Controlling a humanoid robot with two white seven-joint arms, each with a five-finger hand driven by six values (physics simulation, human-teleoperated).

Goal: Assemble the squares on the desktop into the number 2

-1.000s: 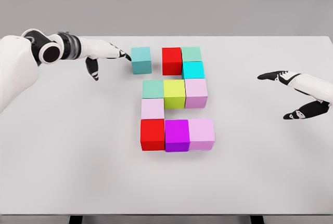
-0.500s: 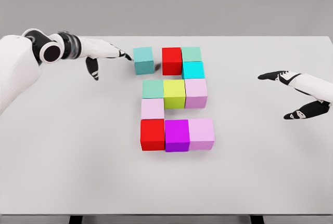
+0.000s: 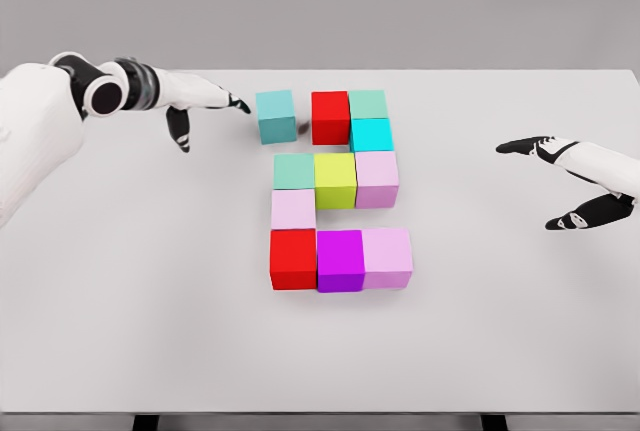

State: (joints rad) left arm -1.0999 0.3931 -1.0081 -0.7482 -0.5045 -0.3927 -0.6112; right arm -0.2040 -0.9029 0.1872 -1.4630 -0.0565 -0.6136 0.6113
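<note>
Pale grey wall fills the background behind a flat white worktop (image 3: 150,301) that spans nearly the whole head view. Near its centre sit eleven small coloured cubes forming a blocky figure.

Along the top row, at roughly 12 o'clock from the group's centre, a red cube (image 3: 330,116) touches a mint green cube (image 3: 368,104) on its right. A teal cube (image 3: 276,115) stands just beside the red one at 9 o'clock from it, apart by a narrow gap and turned slightly askew. Below the mint cube sits a bright cyan cube (image 3: 371,134).

The middle row reads, left to right, a sage green cube (image 3: 294,171), a yellow-green cube (image 3: 335,179) and a pale pink cube (image 3: 377,178), all touching. Directly under the sage cube is a second pale pink cube (image 3: 293,209).

The bottom row, again touching, holds a second red cube (image 3: 293,258), a magenta cube (image 3: 340,259) and a third pale pink cube (image 3: 387,256).

The left hand (image 3: 205,99) reaches in from 10 o'clock, fingers extended and holding nothing, its dark fingertips (image 3: 240,106) pointing toward the teal cube, near it but not touching. The right hand (image 3: 565,183) hovers well apart at 3 o'clock, fingers spread, empty.
</note>
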